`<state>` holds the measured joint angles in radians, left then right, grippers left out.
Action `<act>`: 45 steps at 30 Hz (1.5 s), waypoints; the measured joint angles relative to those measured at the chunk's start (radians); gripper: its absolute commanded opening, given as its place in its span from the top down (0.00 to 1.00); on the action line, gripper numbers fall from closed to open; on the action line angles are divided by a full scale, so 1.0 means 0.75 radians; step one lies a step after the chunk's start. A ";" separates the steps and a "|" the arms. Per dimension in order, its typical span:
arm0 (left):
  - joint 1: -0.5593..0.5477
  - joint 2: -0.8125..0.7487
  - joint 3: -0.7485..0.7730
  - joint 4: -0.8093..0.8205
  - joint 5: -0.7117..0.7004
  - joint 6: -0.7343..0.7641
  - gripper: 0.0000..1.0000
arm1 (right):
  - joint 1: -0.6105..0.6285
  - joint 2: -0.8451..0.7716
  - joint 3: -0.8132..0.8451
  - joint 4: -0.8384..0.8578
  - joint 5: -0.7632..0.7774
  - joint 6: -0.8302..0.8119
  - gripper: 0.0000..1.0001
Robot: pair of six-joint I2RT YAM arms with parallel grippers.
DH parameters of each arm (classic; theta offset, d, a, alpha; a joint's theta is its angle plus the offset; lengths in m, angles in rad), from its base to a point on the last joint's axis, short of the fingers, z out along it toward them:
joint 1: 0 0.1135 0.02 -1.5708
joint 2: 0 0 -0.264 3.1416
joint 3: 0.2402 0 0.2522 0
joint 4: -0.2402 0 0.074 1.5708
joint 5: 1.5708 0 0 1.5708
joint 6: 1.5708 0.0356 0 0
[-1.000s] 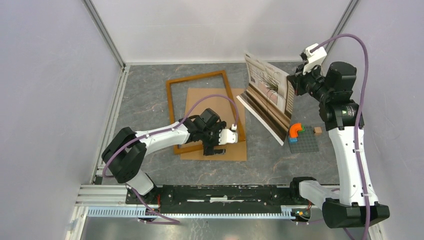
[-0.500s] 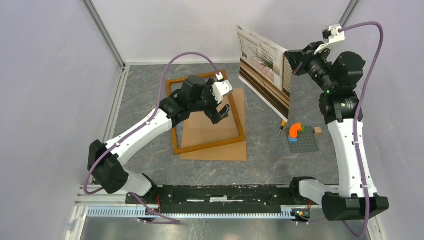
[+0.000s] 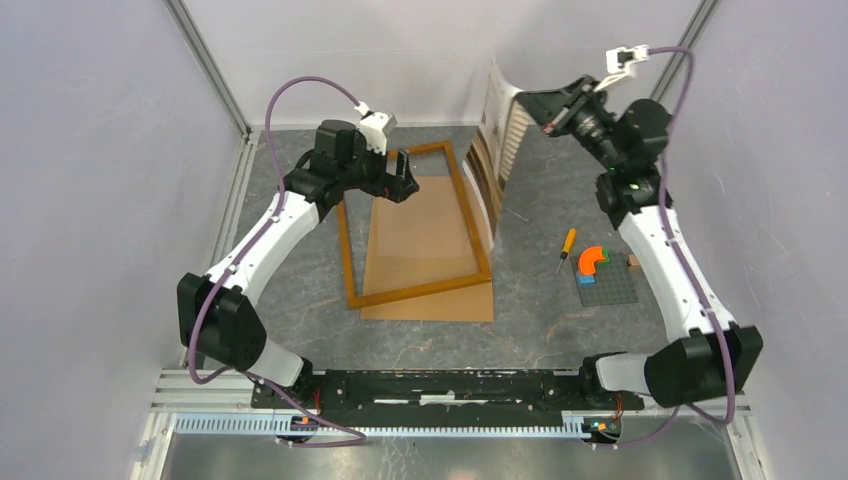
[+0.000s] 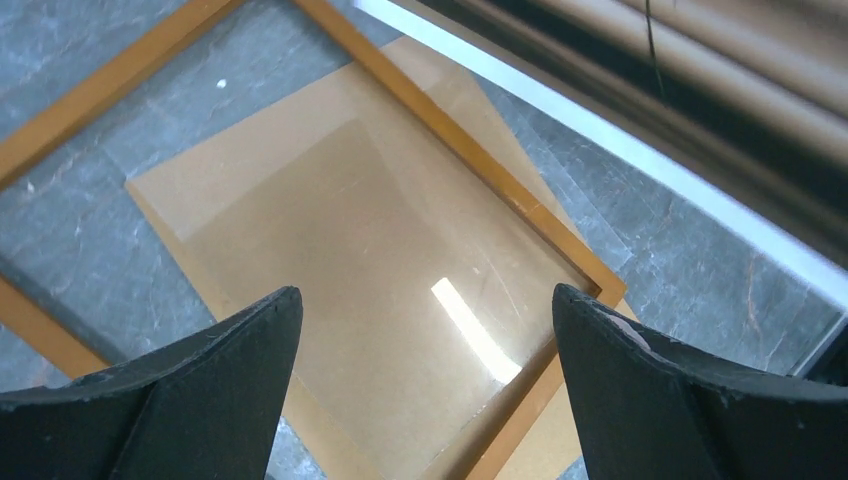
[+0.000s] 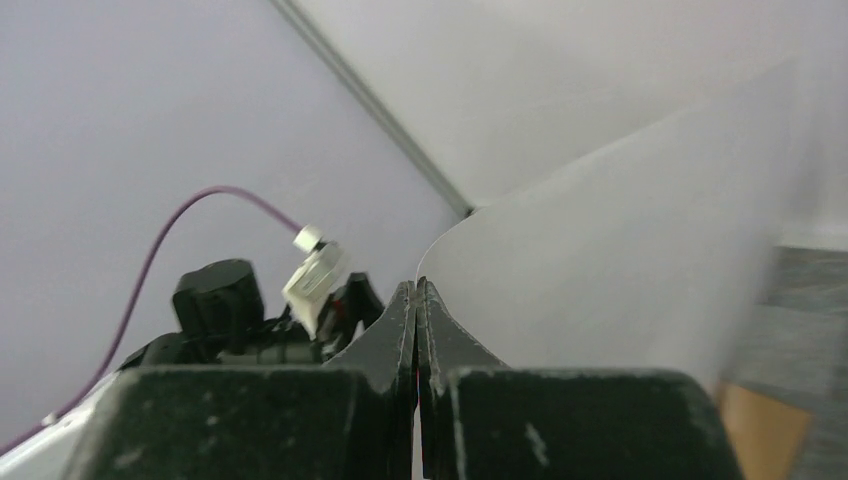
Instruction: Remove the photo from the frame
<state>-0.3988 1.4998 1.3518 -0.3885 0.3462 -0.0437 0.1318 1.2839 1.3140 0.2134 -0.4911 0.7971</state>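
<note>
photo [image 3: 503, 130] now higher, edge-on

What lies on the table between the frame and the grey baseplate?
An orange-handled screwdriver lies between the frame and the baseplate; the top view shows it.

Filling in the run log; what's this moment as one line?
right tool: shut on photo, held up, out of frame | left tool: open, above frame | frame: flat on table

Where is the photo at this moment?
In the top external view the photo is at the far right-centre of the table, held upright in the shut right end effector, just right of the frame's far right corner and outside it.
</note>
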 measured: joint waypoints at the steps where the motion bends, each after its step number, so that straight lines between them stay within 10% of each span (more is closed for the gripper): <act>1: 0.021 0.000 -0.011 0.000 0.001 -0.024 0.00 | 0.039 0.030 0.003 0.014 0.000 0.019 1.00; 17: 0.384 -0.079 -0.171 -0.004 -0.006 -0.165 0.00 | 0.296 0.463 0.535 0.075 0.037 0.164 1.00; 31: 0.433 -0.081 -0.246 -0.036 -0.043 -0.164 0.00 | 0.276 0.277 -0.614 0.056 0.099 0.259 1.00; 39: 0.444 -0.103 -0.371 -0.145 -0.090 -0.095 0.00 | 0.129 0.293 -0.780 0.056 0.051 0.110 0.99; 41: 0.459 -0.124 -0.403 -0.164 -0.099 -0.095 0.00 | 0.076 0.266 -0.781 0.015 0.038 0.021 0.89; 45: 0.491 -0.149 -0.438 -0.177 -0.101 -0.097 0.00 | 0.023 0.185 -0.784 -0.154 0.006 -0.214 0.30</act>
<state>-0.0303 1.3880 1.0233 -0.5213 0.2707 -0.1162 0.1493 1.4223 0.7258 0.0982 -0.4866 0.6365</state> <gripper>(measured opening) 0.996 0.325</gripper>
